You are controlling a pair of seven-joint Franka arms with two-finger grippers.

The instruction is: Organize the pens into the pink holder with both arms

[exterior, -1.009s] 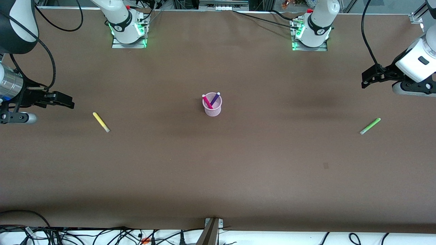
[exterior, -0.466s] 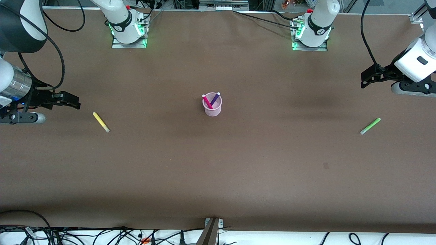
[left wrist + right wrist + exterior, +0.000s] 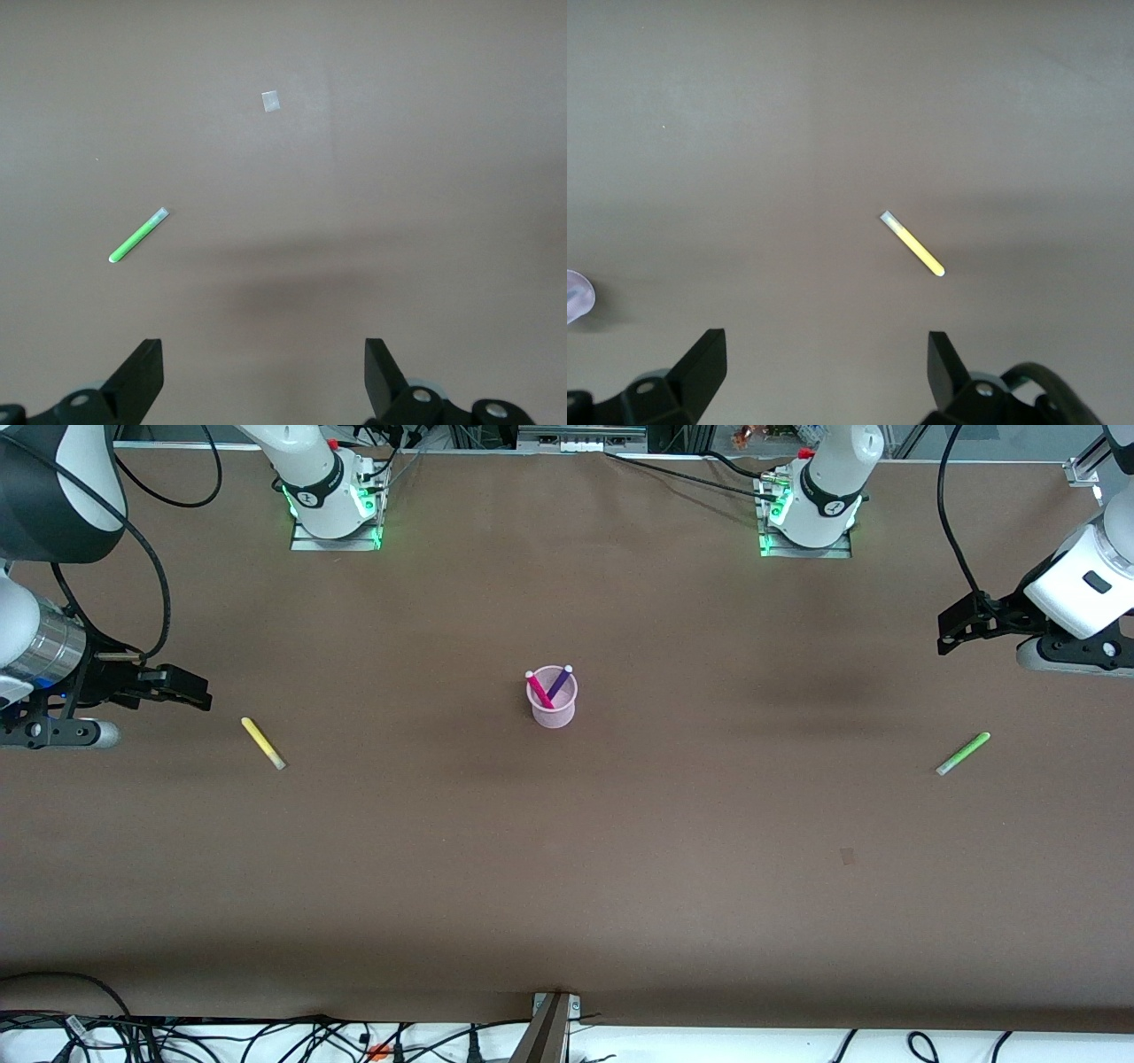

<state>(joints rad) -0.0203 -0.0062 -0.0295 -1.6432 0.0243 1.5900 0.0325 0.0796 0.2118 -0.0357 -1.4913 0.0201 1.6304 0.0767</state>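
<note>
The pink holder (image 3: 552,701) stands at the table's middle with the magenta-pink pen (image 3: 538,688) and the dark purple pen (image 3: 560,681) upright in it. The yellow pen (image 3: 263,743) lies flat toward the right arm's end, also in the right wrist view (image 3: 913,245). The lime green pen (image 3: 963,753) lies flat toward the left arm's end, also in the left wrist view (image 3: 138,235). My right gripper (image 3: 197,694) is open and empty in the air beside the yellow pen. My left gripper (image 3: 950,631) is open and empty, over the table near the green pen.
A small pale square mark (image 3: 271,102) is on the brown table (image 3: 567,850) near the green pen. The two arm bases (image 3: 334,500) stand along the table's edge farthest from the front camera. Cables lie along the nearest edge.
My right gripper has moved a little toward the yellow pen. My left gripper has barely shifted. The pens and holder have not moved.
</note>
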